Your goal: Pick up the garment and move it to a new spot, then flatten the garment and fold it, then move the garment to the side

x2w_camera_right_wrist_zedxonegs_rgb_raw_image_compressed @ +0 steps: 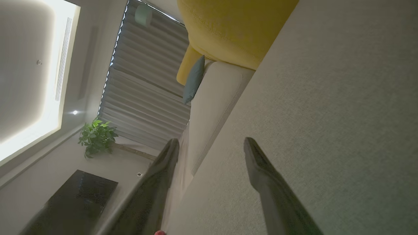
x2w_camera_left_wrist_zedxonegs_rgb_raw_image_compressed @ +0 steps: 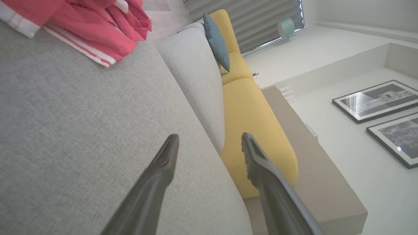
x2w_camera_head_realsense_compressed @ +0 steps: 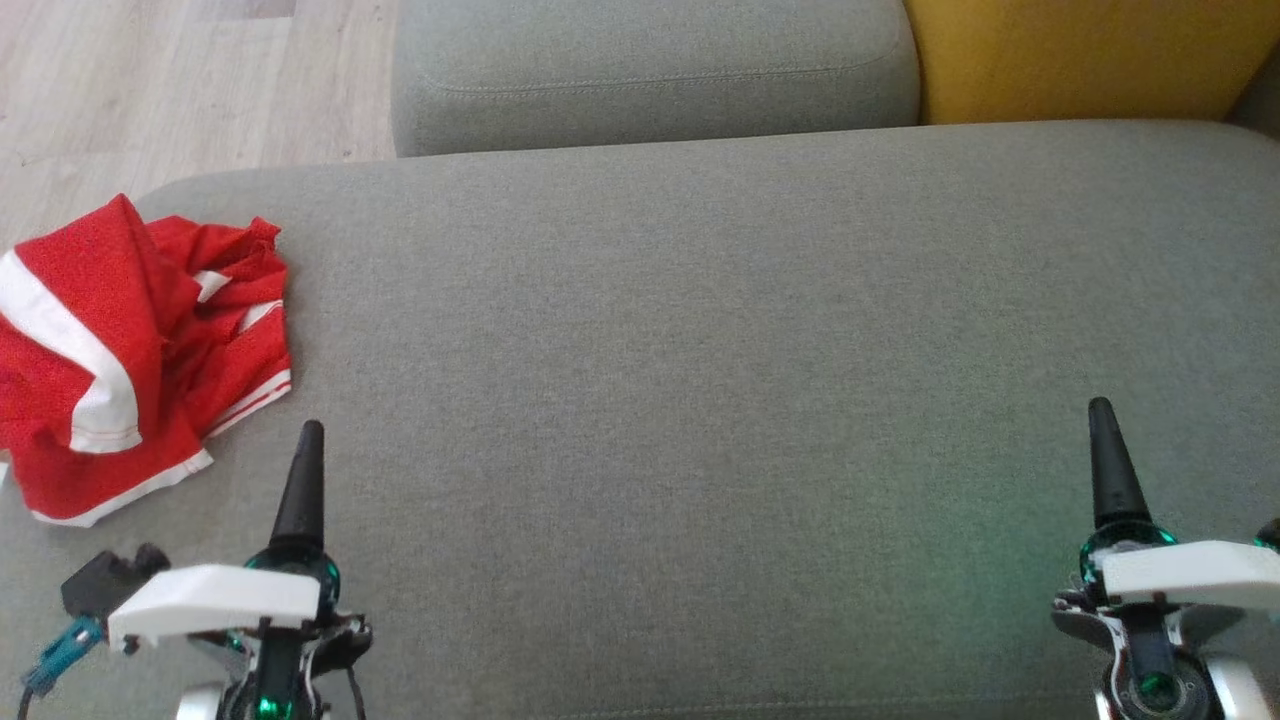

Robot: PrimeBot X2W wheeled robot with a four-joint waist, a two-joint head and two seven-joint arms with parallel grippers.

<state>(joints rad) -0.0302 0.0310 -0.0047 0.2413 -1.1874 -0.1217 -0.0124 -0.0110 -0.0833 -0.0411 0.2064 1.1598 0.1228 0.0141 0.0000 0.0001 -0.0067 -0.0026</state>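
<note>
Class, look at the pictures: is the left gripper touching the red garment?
Apart. The head view shows bare grey sofa cushion between the left gripper and the crumpled red garment.

No readable text, labels, brands or numbers, framed prints (x2w_camera_left_wrist_zedxonegs_rgb_raw_image_compressed: 375,101) on the wall (x2w_camera_left_wrist_zedxonegs_rgb_raw_image_compressed: 352,182) too blurred to make anything out.
</note>
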